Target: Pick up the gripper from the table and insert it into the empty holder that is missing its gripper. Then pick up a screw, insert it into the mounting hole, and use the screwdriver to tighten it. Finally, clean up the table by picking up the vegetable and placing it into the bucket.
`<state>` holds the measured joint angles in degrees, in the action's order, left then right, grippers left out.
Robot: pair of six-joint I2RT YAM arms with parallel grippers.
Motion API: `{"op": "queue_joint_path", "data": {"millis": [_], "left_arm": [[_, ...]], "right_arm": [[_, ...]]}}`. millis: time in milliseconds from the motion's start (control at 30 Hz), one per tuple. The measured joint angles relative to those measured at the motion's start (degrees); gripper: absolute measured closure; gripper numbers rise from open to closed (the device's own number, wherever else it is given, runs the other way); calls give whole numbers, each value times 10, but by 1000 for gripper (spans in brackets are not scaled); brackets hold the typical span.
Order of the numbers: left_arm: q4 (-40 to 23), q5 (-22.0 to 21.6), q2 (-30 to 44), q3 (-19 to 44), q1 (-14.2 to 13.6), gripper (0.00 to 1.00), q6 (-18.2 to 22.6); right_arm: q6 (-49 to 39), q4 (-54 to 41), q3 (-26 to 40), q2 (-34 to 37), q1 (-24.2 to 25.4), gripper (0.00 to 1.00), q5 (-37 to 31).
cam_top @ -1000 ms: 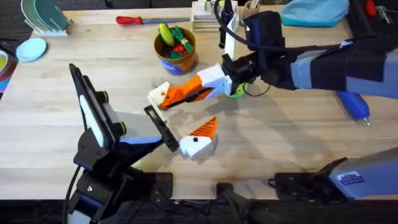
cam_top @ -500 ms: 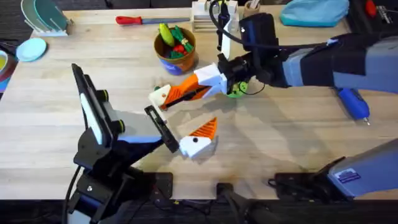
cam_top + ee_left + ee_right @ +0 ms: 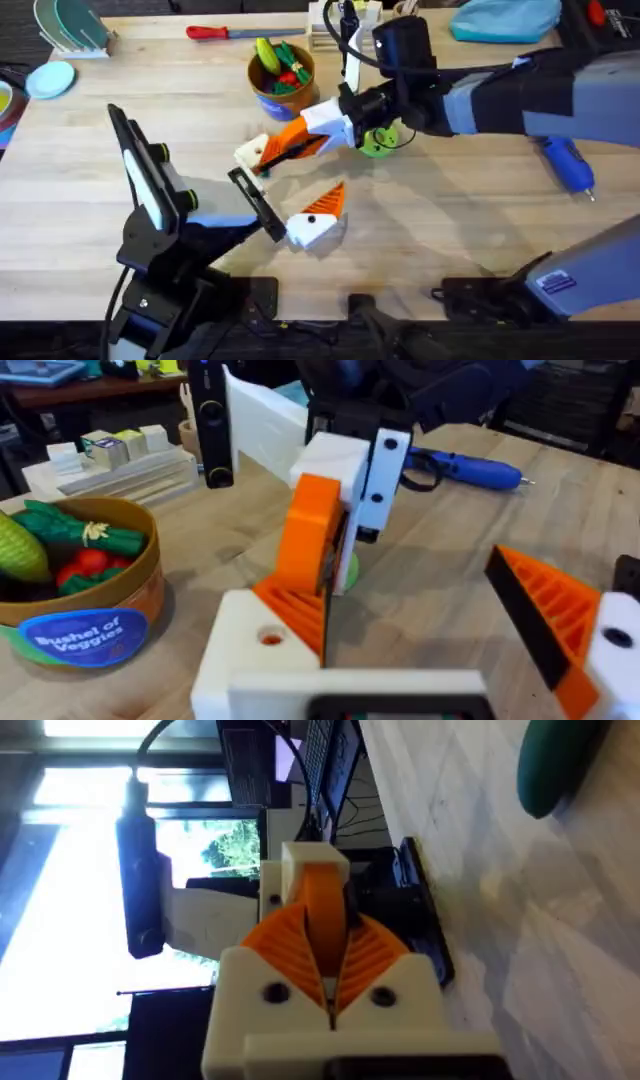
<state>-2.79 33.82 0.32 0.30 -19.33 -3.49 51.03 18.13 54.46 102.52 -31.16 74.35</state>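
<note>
Orange wedge, one: the gripper [image 3: 325,905] is pinched upright between the two ribbed pads of the right gripper [image 3: 285,150], whose jaws are pressed onto it. Right arm reaches across from the right side to table centre. The wedge's far end meets the holder [image 3: 250,152], a white pointed block with one round hole in its face. From the left wrist the holder [image 3: 250,660] sits low and close, with orange ribbing touching its upper edge.

Left gripper [image 3: 285,188]: jaws spread wide, nothing between them. One jaw is the bare holder. The other is a white block carrying one orange ribbed pad [image 3: 328,203], well apart from the first.

Vegetable [image 3: 555,765], one, dark green and oblong: lies on bare wood near the right gripper, touching nothing that I can see. Cannot place it from overhead.

Bucket [image 3: 280,103], one: brown tub with a blue label, just beyond the right gripper towards the far edge. It holds toy foods: one yellow piece, some red, some green. Label on the wall reads "Bushel of Veggies".

Screwdrivers, two. Blue screwdriver [image 3: 568,165] lies flat at the right side of the table, partly under the right arm. Red-handled screwdriver [image 3: 215,32] lies at the far edge, left of the bucket.

Green ring [image 3: 378,140], one: on the wood beside the right wrist.
</note>
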Motion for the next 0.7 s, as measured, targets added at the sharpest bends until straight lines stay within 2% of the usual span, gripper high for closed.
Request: {"op": "queue_joint_path", "data": {"millis": [700], "left_arm": [[-1,11,0,0,3,7,-6]], "right_arm": [[0,-4,4,0,-3,994,-22]]}}
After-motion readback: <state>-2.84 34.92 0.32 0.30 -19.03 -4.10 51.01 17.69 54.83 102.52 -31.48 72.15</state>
